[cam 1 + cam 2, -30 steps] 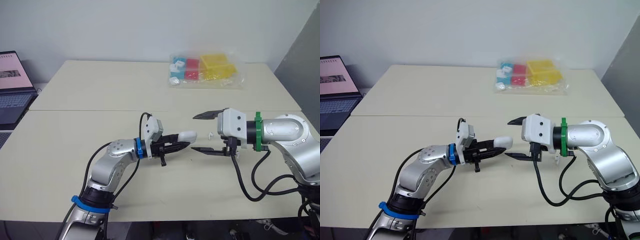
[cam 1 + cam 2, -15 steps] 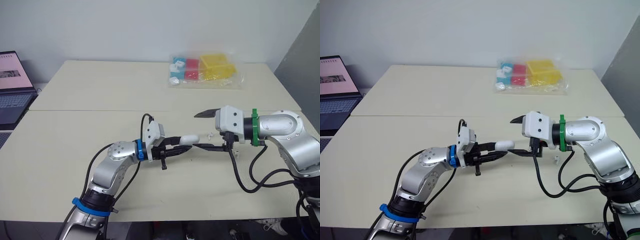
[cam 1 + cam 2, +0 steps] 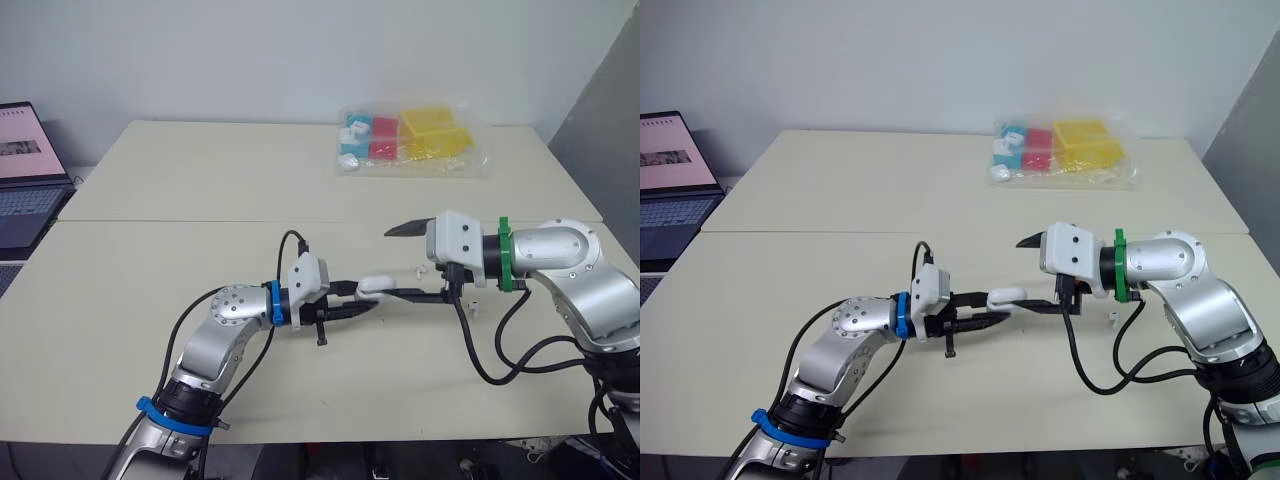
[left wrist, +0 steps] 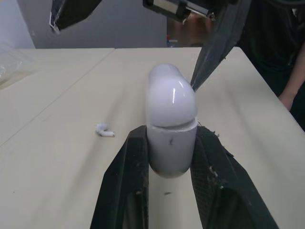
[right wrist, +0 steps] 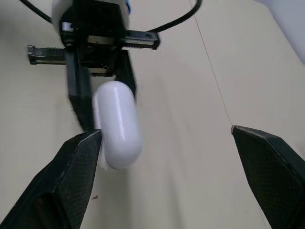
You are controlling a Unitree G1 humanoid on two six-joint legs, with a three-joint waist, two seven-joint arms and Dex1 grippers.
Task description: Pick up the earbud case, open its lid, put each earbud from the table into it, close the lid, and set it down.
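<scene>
1. Earbud case (image 3: 375,285) is held off the table, over its middle toward the front edge. The left pincer (image 3: 362,294) is clamped on its base, and the lid (image 4: 170,100) is partly open.
2. Right pincer (image 3: 388,262) is spread wide, with its lower finger at the lid, so opening the lid looks like the step in hand.
3. The next move probably calls for levering the lid further up without knocking the case loose. First earbud (image 3: 422,270) and second earbud (image 3: 476,305) lie on the table, further toward its right edge.

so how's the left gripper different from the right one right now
The left gripper is shut on the earbud case, while the right gripper is wide open and holds nothing. The left gripper's fingers clamp the case's lower body from both sides; on the right gripper, one finger reaches in beside the case's lid end and the other stands well apart from it. Both have black fingers and point toward each other.
</scene>
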